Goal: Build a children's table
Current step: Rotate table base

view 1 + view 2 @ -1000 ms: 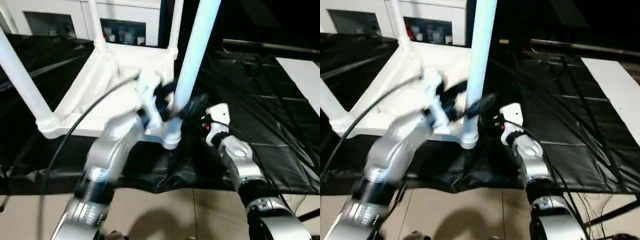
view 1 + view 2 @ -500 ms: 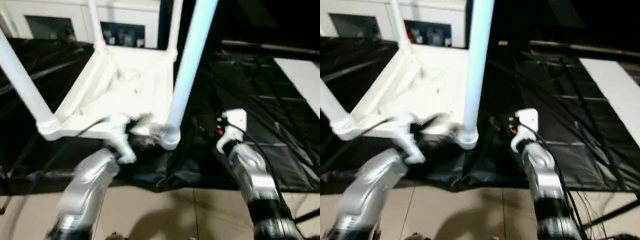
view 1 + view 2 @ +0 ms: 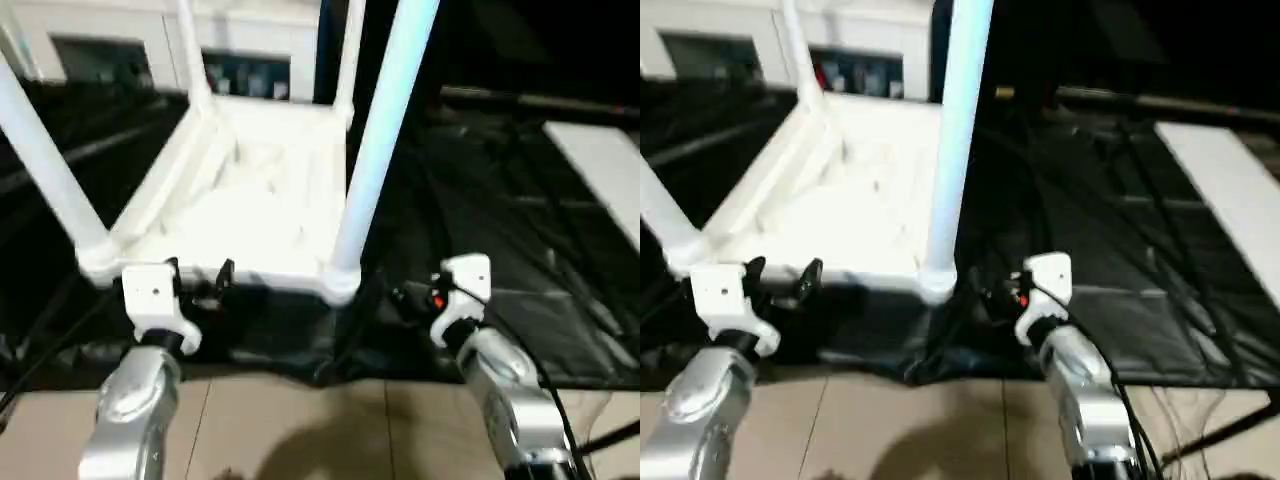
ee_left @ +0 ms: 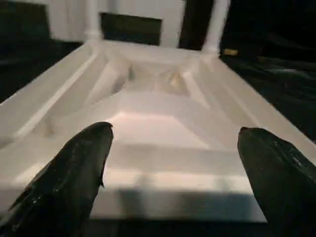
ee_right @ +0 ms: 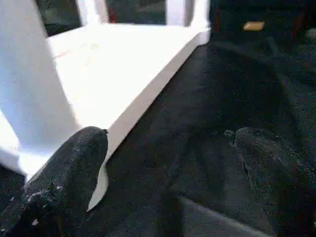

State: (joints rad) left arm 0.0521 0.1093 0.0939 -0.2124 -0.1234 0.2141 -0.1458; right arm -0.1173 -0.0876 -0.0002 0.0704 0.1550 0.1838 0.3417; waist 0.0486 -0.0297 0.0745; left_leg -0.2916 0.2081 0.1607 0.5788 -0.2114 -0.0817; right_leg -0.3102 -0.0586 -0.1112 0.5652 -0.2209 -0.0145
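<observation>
Left tool (image 3: 196,276), right tool (image 5: 168,163): both spread apart, empty. One upturned tabletop (image 3: 240,215), four legs (image 3: 382,130) standing.

Both grippers' fingers (image 4: 74,173) wide apart, empty.

Four upright legs (image 3: 380,140) rise from the corners of the inverted tabletop (image 3: 235,215), obstructing passage at each corner; the ribbed underside between them is open from above. The black-covered counter (image 3: 500,200) to the right of the tabletop is unobstructed up to the flat white board (image 3: 600,165) at its far right edge. Both the left gripper (image 3: 196,274) and right gripper (image 5: 170,148) sit at the near edge with jaws spread wide, nothing between them.
</observation>
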